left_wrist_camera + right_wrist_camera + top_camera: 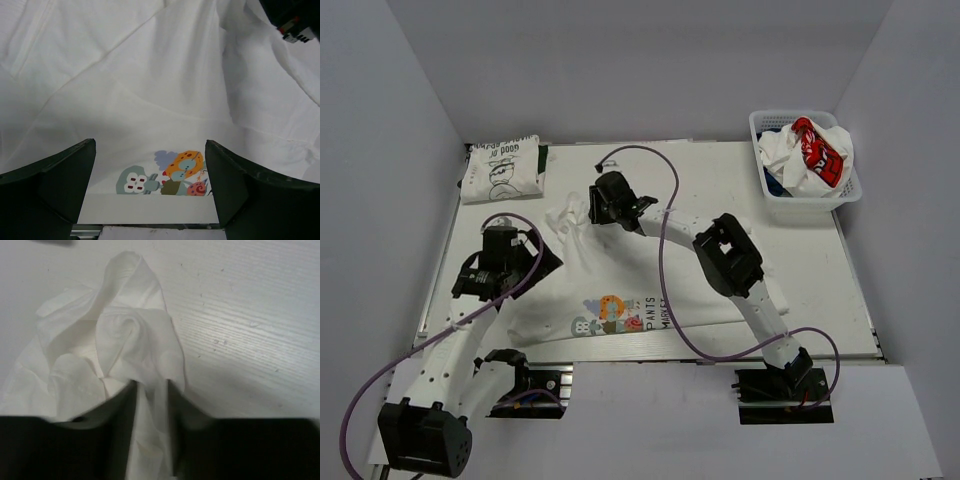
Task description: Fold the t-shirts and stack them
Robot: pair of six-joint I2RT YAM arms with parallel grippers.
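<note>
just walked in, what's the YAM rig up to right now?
Both arms are working a white tee with a colourful cartoon print, spread loosely on the table. The right claw is opening at a bunched-up part at its far side. The left claw hangs open over its near-left part, holding nothing. One folded white tee with a black line drawing sits at the far left corner. The white basket at far right holds a crumpled tee with a red patch.
</note>
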